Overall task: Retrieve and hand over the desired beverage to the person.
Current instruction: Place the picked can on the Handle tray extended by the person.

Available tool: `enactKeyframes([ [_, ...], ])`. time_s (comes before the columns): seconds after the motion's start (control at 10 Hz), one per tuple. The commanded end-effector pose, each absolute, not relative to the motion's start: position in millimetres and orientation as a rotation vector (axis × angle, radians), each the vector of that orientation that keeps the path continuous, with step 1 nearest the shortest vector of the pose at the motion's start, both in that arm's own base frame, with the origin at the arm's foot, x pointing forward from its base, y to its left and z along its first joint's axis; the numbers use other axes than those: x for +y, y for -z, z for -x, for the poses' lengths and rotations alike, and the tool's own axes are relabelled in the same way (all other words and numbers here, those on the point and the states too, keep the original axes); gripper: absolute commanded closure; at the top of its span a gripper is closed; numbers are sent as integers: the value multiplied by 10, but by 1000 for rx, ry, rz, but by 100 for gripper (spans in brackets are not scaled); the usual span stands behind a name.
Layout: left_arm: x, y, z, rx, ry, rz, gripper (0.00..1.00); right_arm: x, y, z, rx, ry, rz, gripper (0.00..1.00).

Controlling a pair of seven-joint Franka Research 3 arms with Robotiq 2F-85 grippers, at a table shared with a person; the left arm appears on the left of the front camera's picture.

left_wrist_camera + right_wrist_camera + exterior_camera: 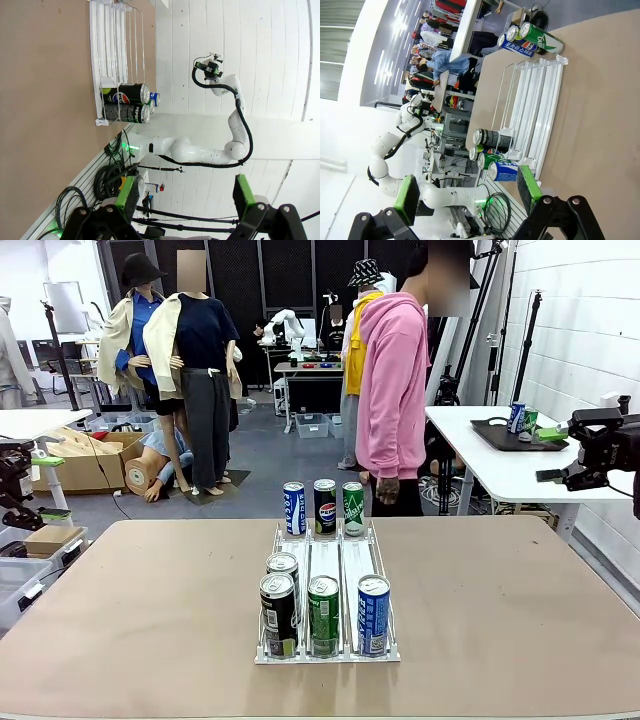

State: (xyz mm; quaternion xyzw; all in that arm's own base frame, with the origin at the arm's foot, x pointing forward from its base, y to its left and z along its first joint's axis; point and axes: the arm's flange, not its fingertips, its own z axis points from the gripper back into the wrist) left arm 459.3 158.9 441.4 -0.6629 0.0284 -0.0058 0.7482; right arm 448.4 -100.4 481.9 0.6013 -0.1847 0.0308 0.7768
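A clear wire-and-plastic can rack stands mid-table. At its far end stand a blue can, a black Pepsi can and a green can. At its near end are two black cans, one behind the other, a green can and a blue can. The person in a pink hooded sweatshirt stands beyond the far edge, hand hanging down. My left gripper is open at the table's left side, off the table. At the right side, my right gripper is open too. Both hold nothing.
The brown tabletop is bare around the rack. A white side table at the right carries a dark tray with cans. Cardboard boxes and plastic bins sit on the floor at the left.
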Motion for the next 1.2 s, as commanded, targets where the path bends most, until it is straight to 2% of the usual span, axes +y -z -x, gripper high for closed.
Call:
enactKeyframes([
  [0.0,1584,-4433,-4596,54,3,1448,0,-999,-4826,-4504,-388,-52,-1287,0],
  [1.1,1584,-4433,-4596,54,3,1448,0,-999,-4826,-4504,-388,-52,-1287,0],
])
